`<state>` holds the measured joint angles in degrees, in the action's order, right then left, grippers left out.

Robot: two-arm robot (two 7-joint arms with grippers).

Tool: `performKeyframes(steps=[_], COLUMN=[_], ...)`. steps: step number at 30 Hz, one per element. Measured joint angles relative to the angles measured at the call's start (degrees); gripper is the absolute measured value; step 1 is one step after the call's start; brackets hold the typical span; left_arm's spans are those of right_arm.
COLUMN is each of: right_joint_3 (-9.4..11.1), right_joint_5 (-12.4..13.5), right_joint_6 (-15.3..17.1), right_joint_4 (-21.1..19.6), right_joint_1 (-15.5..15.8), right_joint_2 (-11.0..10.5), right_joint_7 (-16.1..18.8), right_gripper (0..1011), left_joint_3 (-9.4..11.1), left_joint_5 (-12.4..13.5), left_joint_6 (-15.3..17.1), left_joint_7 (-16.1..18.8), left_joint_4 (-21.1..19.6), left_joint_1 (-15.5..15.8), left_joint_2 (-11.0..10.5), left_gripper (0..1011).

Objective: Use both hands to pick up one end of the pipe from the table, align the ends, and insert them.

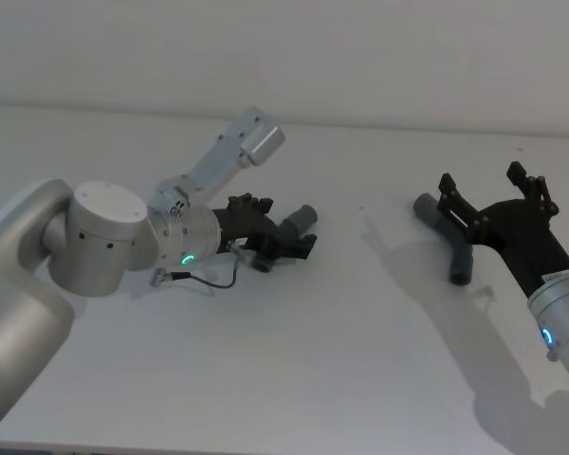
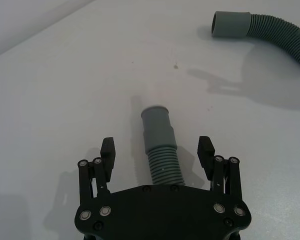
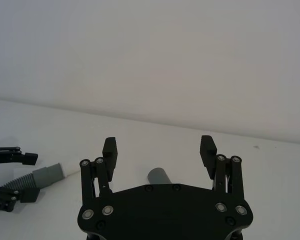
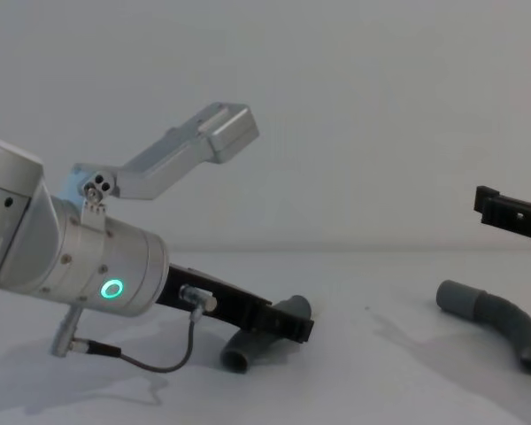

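This looks like a robot lab or test bench. A broad, plain white desk (image 1: 294,360) meets a blank pale grey wall (image 1: 360,47). A silver robot arm (image 1: 104,237) with a glowing green ring (image 4: 112,289) and a thin cable (image 4: 159,369) reaches over the desk.

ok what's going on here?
Two-arm pipe joining, before any grasp. The left gripper is low at the table, jaws open either side of the left pipe piece. The right gripper hovers above the right pipe piece, jaws open too. Both pieces lie on the table, apart; nothing gripped or joined yet.
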<state>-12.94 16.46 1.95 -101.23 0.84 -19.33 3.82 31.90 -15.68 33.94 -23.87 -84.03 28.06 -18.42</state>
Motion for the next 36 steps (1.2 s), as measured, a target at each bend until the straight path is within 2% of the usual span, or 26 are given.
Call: performKeyframes(steps=[17,26,29,31,35,36], right_joint_3=[0.0,0.0,0.0,0.0,0.0,0.0], right_joint_5=[0.0,0.0,0.0,0.0,0.0,0.0], right_joint_6=[0.0,0.0,0.0,0.0,0.0,0.0], right_joint_4=[0.0,0.0,0.0,0.0,0.0,0.0], right_joint_1=[0.0,0.0,0.0,0.0,0.0,0.0], right_joint_2=[0.0,0.0,0.0,0.0,0.0,0.0], right_joint_7=[0.0,0.0,0.0,0.0,0.0,0.0], right_gripper=[1004,1004,1004,1004,1004,1004], left_joint_3=[-0.1,-0.2,-0.2,-0.2,-0.2,-0.2], left_joint_5=[0.4,0.4,0.4,0.5,0.5,0.5], left_joint_6=[0.7,0.9,0.9,0.9,0.9,0.9], left_joint_7=[-0.6,-0.7,-0.7,-0.7,-0.7,-0.7], left_joint_4=[0.2,0.3,0.3,0.3,0.3,0.3], left_joint_1=[-0.2,-0.2,-0.2,-0.3,-0.3,-0.3], left_joint_2=[0.3,0.4,0.4,0.5,0.5,0.5], left_gripper=[981,757,645,610,446,446])
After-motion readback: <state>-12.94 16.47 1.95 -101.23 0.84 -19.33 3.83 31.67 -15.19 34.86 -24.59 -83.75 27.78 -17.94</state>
